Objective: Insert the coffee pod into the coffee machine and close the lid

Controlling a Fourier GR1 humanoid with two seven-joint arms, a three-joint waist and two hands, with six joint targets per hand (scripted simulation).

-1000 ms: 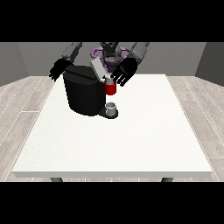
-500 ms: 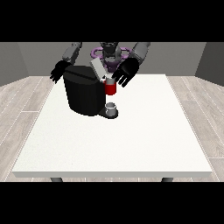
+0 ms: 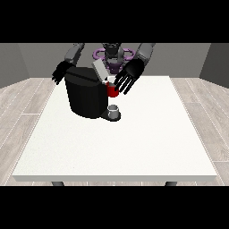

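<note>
While the lid (image 3: pixel 100 70) stands raised, a pale grey flap tilted up at the top centre of the frame, the coffee machine (image 3: pixel 87 95) sits on the upper-left part of the white table (image 3: pixel 120 143).

Hand at the view's right (image 3: pixel 130 76): fingers spread and straight, pointing down towards the frame's bottom left, hanging just over a red thing at the machine (image 3: pixel 112 91). No object shows pinched in it.

Hand at the view's left (image 3: pixel 60 72): behind the machine's upper-left corner, fingers pointing down and relaxed, holding nothing that I can see.

Coffee pod: not plainly visible anywhere on the table, so no location logged. Below the red thing, a small grey cup-like thing (image 3: pixel 114 109) stands on the machine's base (cannot tell it for the pod).

Containers: the pod bay under the raised lid is hidden by the spread hand, contents unknown. Inside of the grey thing cannot be made out.

Risks, as judgement:
- Lid not yet closed. A downward sweep from the spread hand could catch the flap's edge sideways and miss the hinge line.
- Fingers hanging this near the red thing could knock it or the grey thing below.
- Pushing on the lid with no bracing might shift the machine across the table.
</note>
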